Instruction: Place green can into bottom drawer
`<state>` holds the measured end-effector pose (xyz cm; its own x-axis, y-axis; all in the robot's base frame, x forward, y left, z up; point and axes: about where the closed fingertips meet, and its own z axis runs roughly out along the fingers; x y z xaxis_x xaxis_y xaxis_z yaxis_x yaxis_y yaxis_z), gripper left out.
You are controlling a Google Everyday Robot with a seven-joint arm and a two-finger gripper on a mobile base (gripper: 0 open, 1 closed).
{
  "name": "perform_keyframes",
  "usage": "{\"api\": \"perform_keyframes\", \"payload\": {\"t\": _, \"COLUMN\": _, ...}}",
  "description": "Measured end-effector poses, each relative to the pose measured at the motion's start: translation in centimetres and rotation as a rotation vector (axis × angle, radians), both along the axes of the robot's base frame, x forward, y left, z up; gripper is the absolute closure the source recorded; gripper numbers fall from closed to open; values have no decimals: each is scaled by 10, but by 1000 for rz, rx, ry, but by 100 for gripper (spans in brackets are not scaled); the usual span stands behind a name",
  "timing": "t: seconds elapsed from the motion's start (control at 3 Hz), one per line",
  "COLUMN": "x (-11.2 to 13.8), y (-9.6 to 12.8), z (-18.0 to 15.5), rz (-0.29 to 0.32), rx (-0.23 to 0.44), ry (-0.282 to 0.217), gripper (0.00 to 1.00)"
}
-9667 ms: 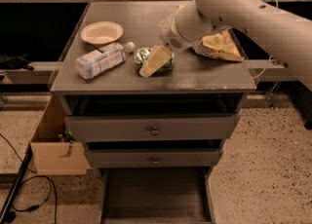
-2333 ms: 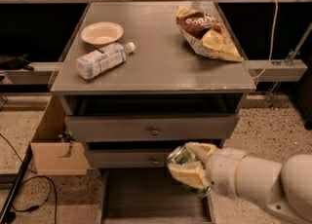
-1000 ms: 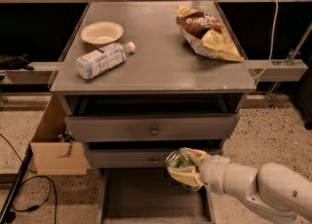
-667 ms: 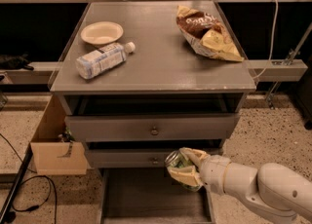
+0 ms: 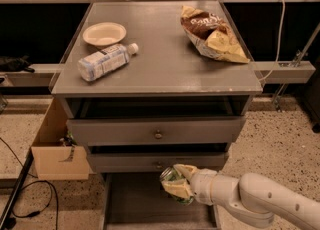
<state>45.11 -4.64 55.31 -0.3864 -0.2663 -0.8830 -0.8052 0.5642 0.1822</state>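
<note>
My gripper is low at the front of the cabinet, its pale fingers shut on the green can. The can is shiny green, and only its top and part of its side show between the fingers. It hangs over the right half of the open bottom drawer, a shallow grey tray with a dark floor, just below the middle drawer's front. My white arm reaches in from the lower right.
On the cabinet top lie a clear water bottle, a pale bowl and a chip bag. Two upper drawers with round knobs stand slightly open. A cardboard box sits on the floor at left, with cables beside it.
The gripper with the can has sunk slightly and shifted a little left over the bottom drawer. Much earlier it took the can from the cabinet top.
</note>
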Motion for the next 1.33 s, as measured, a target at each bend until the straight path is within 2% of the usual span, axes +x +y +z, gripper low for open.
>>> {"api": "perform_keyframes", "payload": {"t": 0.33, "x": 8, "y": 6, "z": -40, "rz": -7, "rx": 16, "ry": 49, "gripper": 100}}
{"api": "perform_keyframes", "payload": {"t": 0.67, "x": 17, "y": 0, "z": -112, "rz": -28, "rx": 50, "ry": 137, "gripper": 100}}
{"api": "perform_keyframes", "payload": {"t": 1.0, "x": 17, "y": 0, "z": -112, "rz": -28, "rx": 50, "ry": 138, "gripper": 100}}
{"api": "perform_keyframes", "payload": {"t": 1.33, "x": 23, "y": 16, "z": -144, "rz": 9, "rx": 50, "ry": 160, "gripper": 100}}
